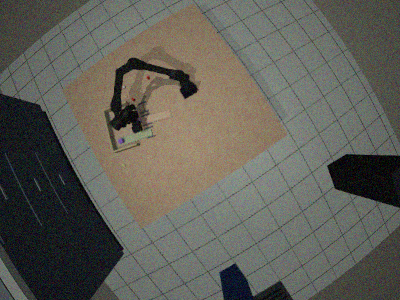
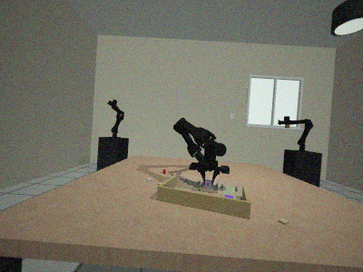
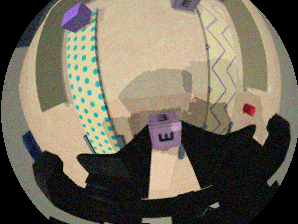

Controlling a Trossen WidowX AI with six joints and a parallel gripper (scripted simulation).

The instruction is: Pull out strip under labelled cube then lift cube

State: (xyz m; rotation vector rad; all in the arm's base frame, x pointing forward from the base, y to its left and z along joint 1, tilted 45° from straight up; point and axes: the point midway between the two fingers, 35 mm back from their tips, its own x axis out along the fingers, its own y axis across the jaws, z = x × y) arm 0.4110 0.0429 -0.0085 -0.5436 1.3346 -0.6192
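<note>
Tan table [image 2: 91, 213], shallow tray [image 2: 200, 201], hand [image 3: 162, 145] closed around the labelled cube [image 3: 164, 129], fingertips hidden.

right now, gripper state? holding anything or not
gripper: closed on the labelled cube, which sits between its fingers; not lifted yet.

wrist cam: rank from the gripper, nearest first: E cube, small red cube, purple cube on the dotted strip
1. E cube: between the fingers of the gripper, centre.
2. Small red cube: off to the right, beyond the zigzag strip.
3. Purple cube: far upper left, at the end of the dotted strip.
</note>
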